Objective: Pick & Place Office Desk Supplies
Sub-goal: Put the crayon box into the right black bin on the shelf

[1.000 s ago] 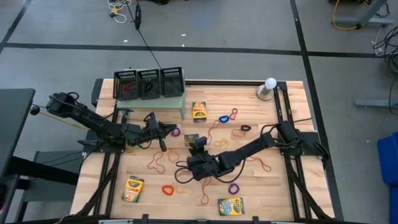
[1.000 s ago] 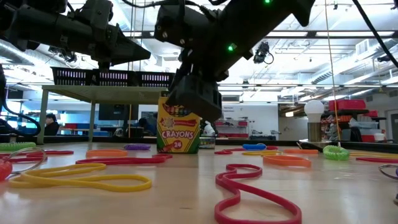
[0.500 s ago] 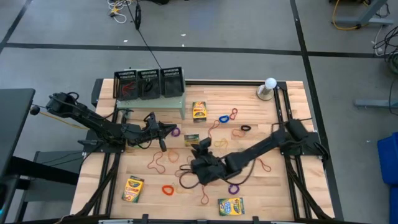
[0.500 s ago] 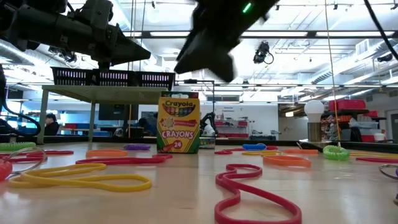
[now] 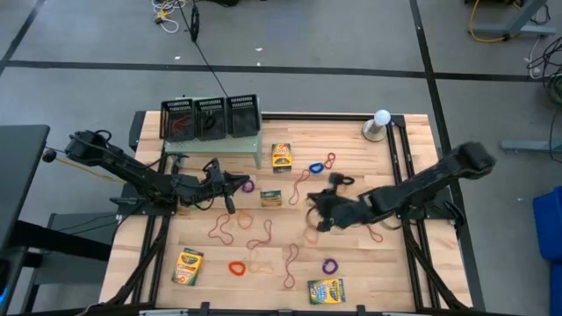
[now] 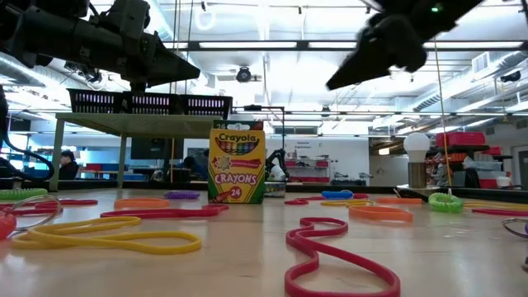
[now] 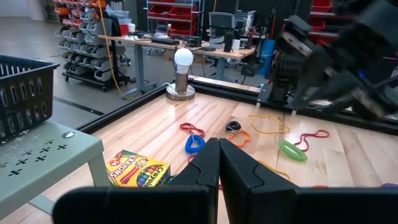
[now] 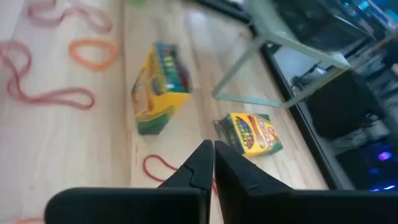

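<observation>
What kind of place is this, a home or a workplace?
Most likely a robotics lab or workshop. Beyond the wooden table there are shelves of red parts bins, work desks with equipment, and open ceiling ducts and strip lights.

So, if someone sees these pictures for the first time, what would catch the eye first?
Probably the many coloured rubber bands scattered over the wooden table, with an upright crayon box standing near the middle. Next, the right gripper, fingers together and empty, hanging above the table's middle. Three black mesh trays sit in a row on a pale green stand at the far left.
</observation>
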Controlling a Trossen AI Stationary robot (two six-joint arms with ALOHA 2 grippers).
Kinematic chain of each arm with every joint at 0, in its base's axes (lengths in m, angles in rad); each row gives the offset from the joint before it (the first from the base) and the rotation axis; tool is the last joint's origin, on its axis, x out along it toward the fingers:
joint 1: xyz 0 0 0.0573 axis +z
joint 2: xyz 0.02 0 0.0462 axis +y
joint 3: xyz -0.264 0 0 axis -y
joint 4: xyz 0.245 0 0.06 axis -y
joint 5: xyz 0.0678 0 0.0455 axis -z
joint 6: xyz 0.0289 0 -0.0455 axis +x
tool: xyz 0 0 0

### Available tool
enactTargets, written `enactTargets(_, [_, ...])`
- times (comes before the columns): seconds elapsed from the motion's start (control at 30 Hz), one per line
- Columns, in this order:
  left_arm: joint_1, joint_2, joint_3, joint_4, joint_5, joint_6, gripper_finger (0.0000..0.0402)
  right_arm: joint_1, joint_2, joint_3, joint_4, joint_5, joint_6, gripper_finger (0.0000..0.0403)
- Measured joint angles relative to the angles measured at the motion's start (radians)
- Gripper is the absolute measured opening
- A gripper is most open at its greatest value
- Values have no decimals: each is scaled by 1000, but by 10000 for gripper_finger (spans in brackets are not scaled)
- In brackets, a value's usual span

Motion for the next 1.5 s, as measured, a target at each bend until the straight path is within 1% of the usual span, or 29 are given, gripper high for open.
enactTargets(0.1, [0, 0, 0, -1, 0, 12, 10, -17, -124, -116, 112, -3, 25, 20])
enactTargets(0.13, [0, 0, 0, -3, -3, 55, 10, -24, -159, -149, 158, -2, 25, 17])
enactTargets(0.2, [0, 0, 0, -6, -15, 222, 10, -37, -220, -211, 235, -3, 19, 9])
enactTargets(0.27, [0, 0, 0, -6, -14, 354, 10, -48, -268, -256, 283, -4, 16, 5])
enactTargets(0.37, [0, 0, 0, -6, -5, 433, 10, -54, -327, -292, 290, -7, 17, 7])
enactTargets(0.53, [0, 0, 0, -6, -5, 413, 10, -52, -380, -325, 292, -17, 16, 17])
enactTargets(0.7, [0, 0, 0, 24, 13, 414, 10, -60, -382, -345, 291, -17, 16, 12])
enactTargets(0.83, [-1, 0, 0, 57, 22, 415, 10, -91, -382, -364, 294, -21, 16, 11])
enactTargets(1.07, [0, 0, 0, 135, 22, 412, 10, -155, -381, -380, 293, -96, 35, 11])
enactTargets(1.17, [-1, 0, 0, 143, 41, 354, 10, -170, -381, -380, 296, -125, 34, 11])
enactTargets(1.3, [0, 0, 0, 144, 67, 300, 10, -183, -381, -380, 302, -140, 23, 11])
enactTargets(1.4, [10, 0, 1, 165, 66, 283, 10, -188, -381, -380, 302, -148, 66, 11])
enactTargets(1.5, [27, 0, 15, 164, 86, 204, 10, -188, -381, -380, 315, -149, 103, 11])
